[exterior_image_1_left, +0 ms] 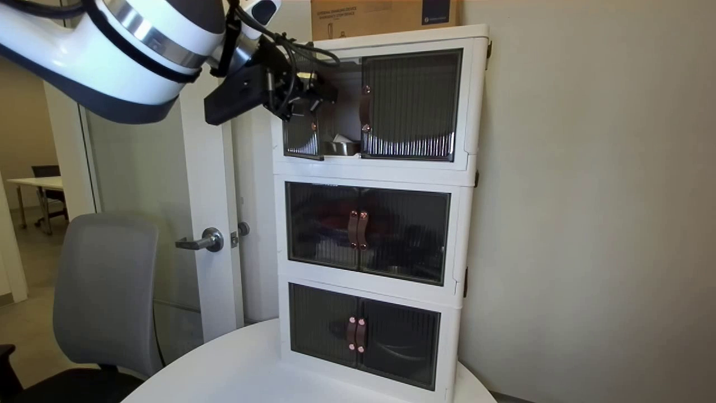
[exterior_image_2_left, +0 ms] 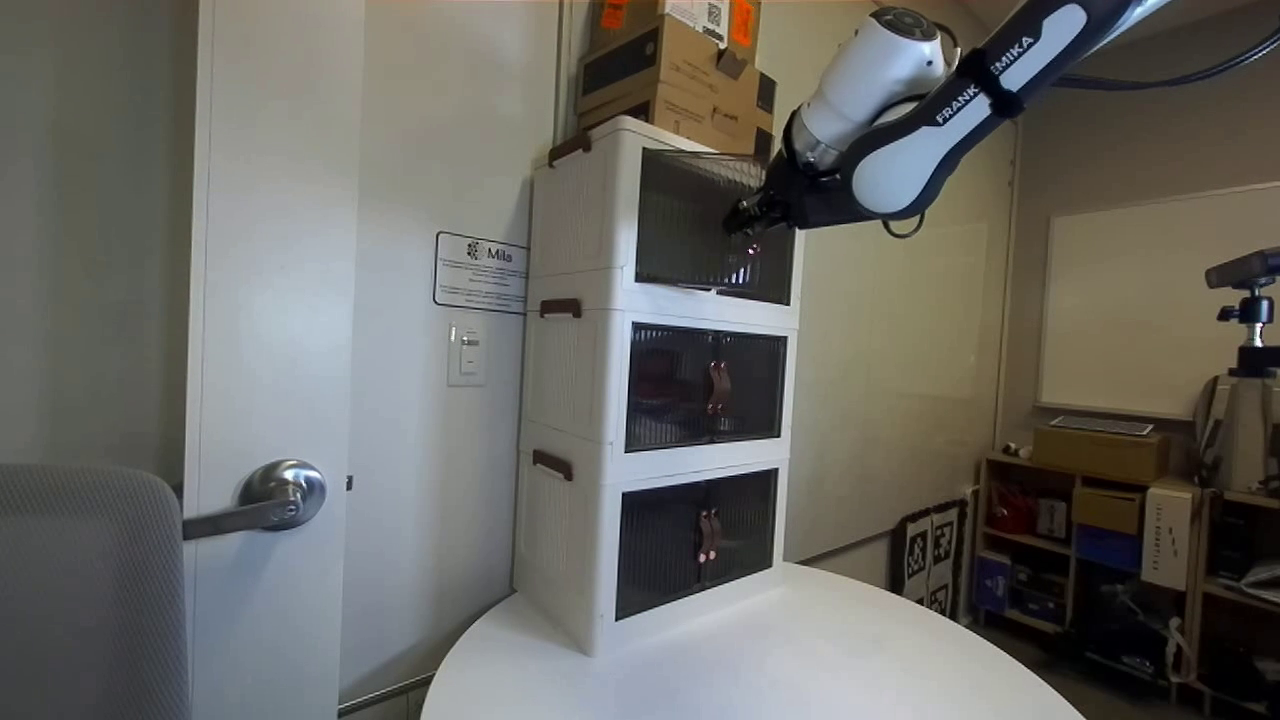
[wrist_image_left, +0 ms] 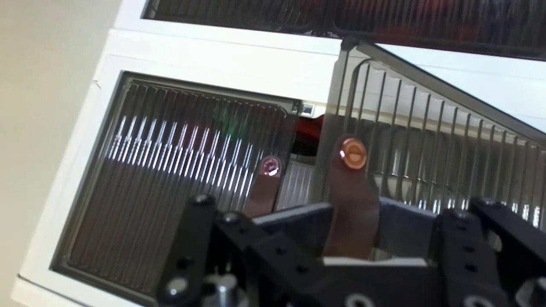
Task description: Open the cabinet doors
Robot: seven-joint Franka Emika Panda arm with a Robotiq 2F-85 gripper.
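1. My gripper (wrist_image_left: 356,213) comes in from 5 o'clock in the wrist view. Its fingers meet the brown strap (wrist_image_left: 354,183) edge on from both sides with no gap I can make out, so I read it as pinching that handle.
2. A round table (exterior_image_2_left: 840,650) carries the tall three-tier cabinet (exterior_image_1_left: 375,172). If I pull straight where the door wants an arc, I judge the whole stack could tip or slide.
3. Cardboard boxes (exterior_image_2_left: 690,85) show at the cabinet's 12 o'clock, on its top or just behind; I can't tell which. A jerk from me might dislodge them.
4. The cabinet doors (exterior_image_1_left: 386,106) I'm after fill the top tier. In an exterior view the ajar door (exterior_image_1_left: 302,143) stands swung out at 11 o'clock on the cabinet's face, and the closed door (exterior_image_1_left: 417,106) looks flat in its frame at 1 o'clock. I count one door part-way and its mate yet to do.
5. As the ajar door turns, the brown strap could twist and slip from my fingers if I don't rotate with it, and the door may swing back.
6. A second strap (wrist_image_left: 263,194), on the closed door, lies near my grip at 9 o'clock in the wrist view. Drifting that way, a finger could snag it.
7. The copper-coloured rivet (wrist_image_left: 353,154) sits at the brown strap's 12 o'clock end in the wrist view. Too hard a tug might work it loose.
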